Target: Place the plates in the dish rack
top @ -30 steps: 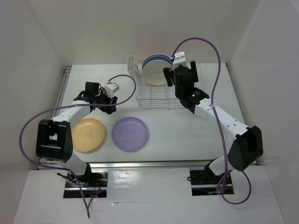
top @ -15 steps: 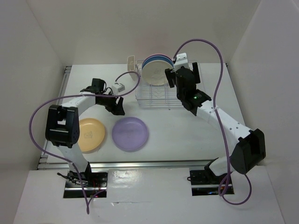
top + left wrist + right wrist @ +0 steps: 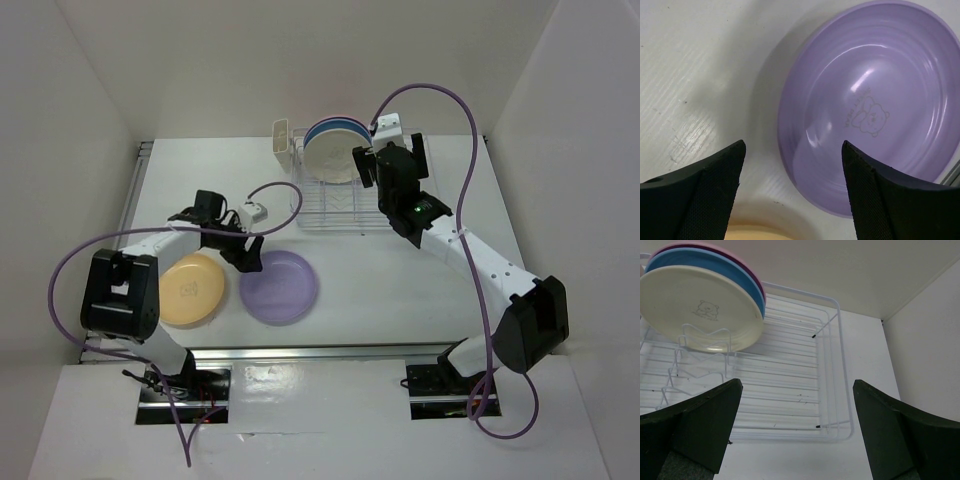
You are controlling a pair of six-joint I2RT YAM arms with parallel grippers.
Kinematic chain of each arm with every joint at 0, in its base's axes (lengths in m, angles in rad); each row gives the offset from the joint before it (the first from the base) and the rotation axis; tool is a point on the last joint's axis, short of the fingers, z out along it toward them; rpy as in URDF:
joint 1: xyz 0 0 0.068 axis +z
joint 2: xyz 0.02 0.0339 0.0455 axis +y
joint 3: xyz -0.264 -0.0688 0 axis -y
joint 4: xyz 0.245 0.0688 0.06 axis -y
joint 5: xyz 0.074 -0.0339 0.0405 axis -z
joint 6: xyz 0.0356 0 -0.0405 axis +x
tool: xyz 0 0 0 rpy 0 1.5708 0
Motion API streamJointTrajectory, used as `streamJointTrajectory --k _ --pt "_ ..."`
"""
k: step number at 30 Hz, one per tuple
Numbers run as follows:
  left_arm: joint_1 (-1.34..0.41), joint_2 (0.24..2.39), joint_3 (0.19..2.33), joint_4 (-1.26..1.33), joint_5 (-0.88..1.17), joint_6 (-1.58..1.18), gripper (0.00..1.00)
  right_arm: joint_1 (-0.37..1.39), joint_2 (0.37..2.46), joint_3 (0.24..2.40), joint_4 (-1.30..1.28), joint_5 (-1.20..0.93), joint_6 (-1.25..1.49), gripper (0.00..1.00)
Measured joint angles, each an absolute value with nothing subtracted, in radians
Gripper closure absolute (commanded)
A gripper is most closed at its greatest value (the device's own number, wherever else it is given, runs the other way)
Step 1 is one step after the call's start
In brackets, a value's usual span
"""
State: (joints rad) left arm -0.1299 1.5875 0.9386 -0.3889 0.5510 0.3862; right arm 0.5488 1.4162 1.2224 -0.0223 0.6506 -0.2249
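Three plates are being held upright on edge at the left end of the dish rack, which is being carried at the far side of the counter. The cream plate is standing at the front, the blue plate directly behind it, and the pink plate at the back, with only its narrow rim being shown in the right wrist view. A cutlery cup is being carried on the rack's left end, just beside the plates. The right arm is being held over the rack, just right of the cream plate; the right jaws are being held spread wide, with nothing gripped between them. The purple plate is lying flat and face up near the middle of the counter, and the orange-yellow plate is lying flat just beside it on the left, apart from it. The left arm is being reached towards the purple plate's left rim; the left jaws are being held spread wide, with that rim being framed between them in the left wrist view. Whether the plate is being touched cannot be told.
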Motion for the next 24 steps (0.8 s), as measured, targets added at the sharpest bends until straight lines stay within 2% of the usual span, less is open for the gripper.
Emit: streamJointTrajectory --k 7,10,11,12,14,15,19,20,21,23,24 --pt "-0.134 1.769 1.040 -0.384 0.562 0.390 0.25 0.549 1.416 1.218 -0.022 0.650 -0.225 0.00" --pt "-0.134 1.829 1.109 -0.390 0.579 0.389 0.39 0.549 1.416 1.215 -0.021 0.650 -0.225 0.00" --pt "-0.134 1.849 1.131 -0.392 0.587 0.389 0.48 0.549 1.416 1.215 -0.021 0.650 -0.225 0.00" --pt "-0.134 1.864 1.147 -0.394 0.592 0.387 0.65 0.549 1.416 1.215 -0.020 0.650 -0.224 0.00" --pt "-0.134 1.884 1.161 -0.403 0.600 0.390 0.76 0.549 1.416 1.215 -0.019 0.650 -0.224 0.00" --pt "-0.134 1.893 1.166 -0.406 0.600 0.392 0.78 0.549 1.416 1.215 -0.018 0.650 -0.224 0.00" --pt "-0.134 1.906 1.180 -0.426 0.619 0.393 0.63 0.549 1.416 1.215 -0.014 0.650 -0.224 0.00" --pt "-0.134 1.908 1.182 -0.429 0.624 0.393 0.62 0.549 1.416 1.215 -0.014 0.650 -0.224 0.00" --pt "-0.134 1.908 1.184 -0.431 0.627 0.393 0.65 0.549 1.416 1.215 -0.015 0.650 -0.224 0.00" --pt "-0.134 1.908 1.184 -0.433 0.625 0.394 0.73 0.549 1.416 1.215 -0.014 0.650 -0.224 0.00" --pt "-0.134 1.909 1.184 -0.433 0.623 0.395 0.95 0.549 1.417 1.215 -0.014 0.650 -0.224 0.00"
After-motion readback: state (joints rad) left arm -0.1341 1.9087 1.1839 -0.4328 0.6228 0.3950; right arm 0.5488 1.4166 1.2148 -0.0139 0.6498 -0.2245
